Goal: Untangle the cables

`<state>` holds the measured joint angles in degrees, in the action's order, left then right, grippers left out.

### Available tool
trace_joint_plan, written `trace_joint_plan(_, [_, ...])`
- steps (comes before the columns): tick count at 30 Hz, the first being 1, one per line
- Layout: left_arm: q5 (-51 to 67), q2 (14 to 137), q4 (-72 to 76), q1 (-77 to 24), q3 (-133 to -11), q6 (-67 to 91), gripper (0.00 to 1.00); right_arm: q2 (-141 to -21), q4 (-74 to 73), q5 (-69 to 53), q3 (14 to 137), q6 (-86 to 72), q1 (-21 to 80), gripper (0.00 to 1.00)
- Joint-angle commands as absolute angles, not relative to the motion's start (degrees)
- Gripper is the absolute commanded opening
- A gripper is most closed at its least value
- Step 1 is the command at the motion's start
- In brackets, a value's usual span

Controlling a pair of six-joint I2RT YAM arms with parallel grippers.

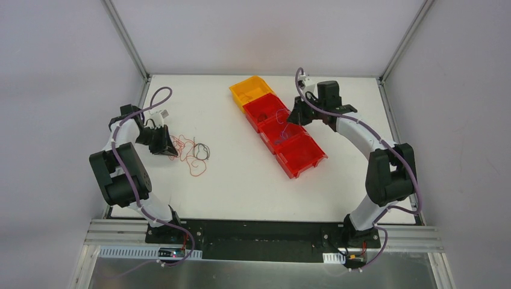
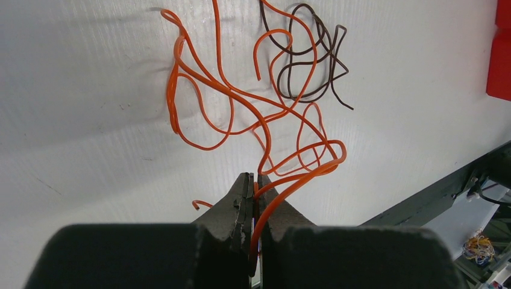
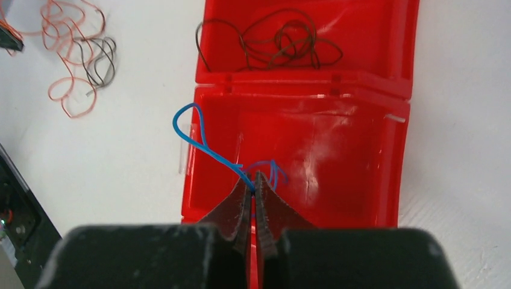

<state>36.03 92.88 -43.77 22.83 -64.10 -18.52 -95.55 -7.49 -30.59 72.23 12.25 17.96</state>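
Note:
The cables lie as a loose tangle (image 1: 191, 153) on the white table, left of centre. In the left wrist view, orange strands (image 2: 208, 90) curl across the table with a dark brown cable (image 2: 310, 60) behind them. My left gripper (image 2: 256, 179) is shut on an orange strand at the tangle's near edge. My right gripper (image 3: 256, 179) is shut on a thin blue cable (image 3: 191, 133), which loops up and left over the rim of a red bin (image 3: 361, 162). The bin beyond it (image 3: 373, 36) holds dark cables (image 3: 271, 45).
A diagonal row of bins runs across the table's middle: one orange bin (image 1: 252, 89) at the far end, then three red bins (image 1: 304, 158). The right arm reaches over this row. The frame's uprights stand at the table's back corners.

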Motion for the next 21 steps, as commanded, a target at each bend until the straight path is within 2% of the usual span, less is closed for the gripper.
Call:
trace_joint_plan(1, [38.13,91.25,-44.39,22.31,-63.11,-18.19,0.0,-96.66,-14.22,-33.35,71.96,21.53,19.07,0.0])
trace_joint_plan(3, [38.21,91.15,-44.39,22.17,-62.92,-18.22,0.0,-98.0,-17.86,-33.08,73.83,23.46,20.0,0.01])
trace_joint_plan(5, [38.35,91.14,-44.43,21.98,-62.72,-18.16,0.0,-98.96,-20.61,-32.85,75.81,23.4,20.63,0.1])
trace_joint_plan(6, [38.32,91.21,-44.39,21.83,-62.51,-18.12,0.0,-99.04,-21.02,-32.77,76.66,22.94,20.77,0.16])
trace_joint_plan(8, [38.53,91.34,-44.38,21.47,-62.05,-18.07,0.0,-99.1,-21.72,-32.49,78.29,21.82,20.92,0.37])
trace_joint_plan(10, [38.75,91.25,-44.41,21.16,-61.45,-18.09,0.0,-98.83,-22.61,-31.9,80.24,20.34,20.93,0.49])
trace_joint_plan(15, [40.04,91.15,-44.33,20.59,-60.65,-17.59,0.0,-95.79,-22.12,-32.9,83.33,16.69,21.39,0.69])
trace_joint_plan(17, [41.36,91.41,-44.34,20.37,-60.18,-16.58,0.0,-94.56,-21.19,-33.26,83.85,15.85,22.47,0.75])
trace_joint_plan(21, [45.95,92.81,-44.34,19.76,-58.63,-13.71,0.0,-94.51,-20.98,-34.38,84.97,13.96,26.6,0.77])
